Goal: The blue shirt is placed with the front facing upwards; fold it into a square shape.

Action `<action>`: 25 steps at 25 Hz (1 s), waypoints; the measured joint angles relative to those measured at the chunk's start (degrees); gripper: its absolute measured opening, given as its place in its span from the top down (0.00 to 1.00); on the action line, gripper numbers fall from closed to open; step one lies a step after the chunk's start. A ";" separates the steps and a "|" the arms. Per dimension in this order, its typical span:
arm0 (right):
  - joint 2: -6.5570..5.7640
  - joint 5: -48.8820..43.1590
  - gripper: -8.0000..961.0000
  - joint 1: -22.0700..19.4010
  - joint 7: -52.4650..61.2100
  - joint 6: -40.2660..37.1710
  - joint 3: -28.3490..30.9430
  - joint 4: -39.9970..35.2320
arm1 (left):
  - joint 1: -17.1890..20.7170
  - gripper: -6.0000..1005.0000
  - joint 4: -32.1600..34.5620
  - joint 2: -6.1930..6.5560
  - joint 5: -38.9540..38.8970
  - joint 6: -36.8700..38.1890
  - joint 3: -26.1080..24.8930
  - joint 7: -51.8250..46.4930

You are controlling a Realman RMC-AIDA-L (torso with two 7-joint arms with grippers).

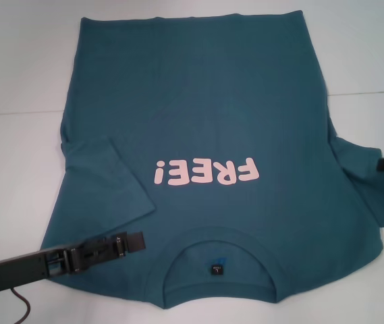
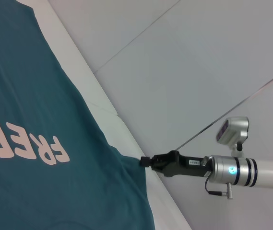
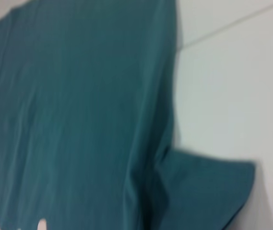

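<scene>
Jaws: your right gripper pinches the shirt's right sleeve; left gripper, grip unclear, lies over the near-left shoulder. Fold that sleeve inward flat.

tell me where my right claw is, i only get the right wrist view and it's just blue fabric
Observer: The right claw is pinching the edge of the blue shirt at the sleeve on the robot's right, with the fabric drawn to a point.
Operator: other sleeve folded yet
Observer: Yes, the sleeve on the robot's left lies folded in over the front, beside the pink FREE! lettering.
Operator: and the left arm
Observer: The left claw lies over the shirt's shoulder, next to the collar.
</scene>
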 joint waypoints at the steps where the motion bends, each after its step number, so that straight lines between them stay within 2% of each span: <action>1: -0.02 0.14 0.99 -0.22 0.00 -0.06 0.37 -0.81 | 0.05 0.16 0.00 0.00 0.00 0.00 0.00 -0.01; 25: -0.10 4.76 0.99 0.80 1.64 -2.06 2.00 -7.88 | 0.69 0.16 0.00 -0.17 0.00 -0.02 -0.90 0.02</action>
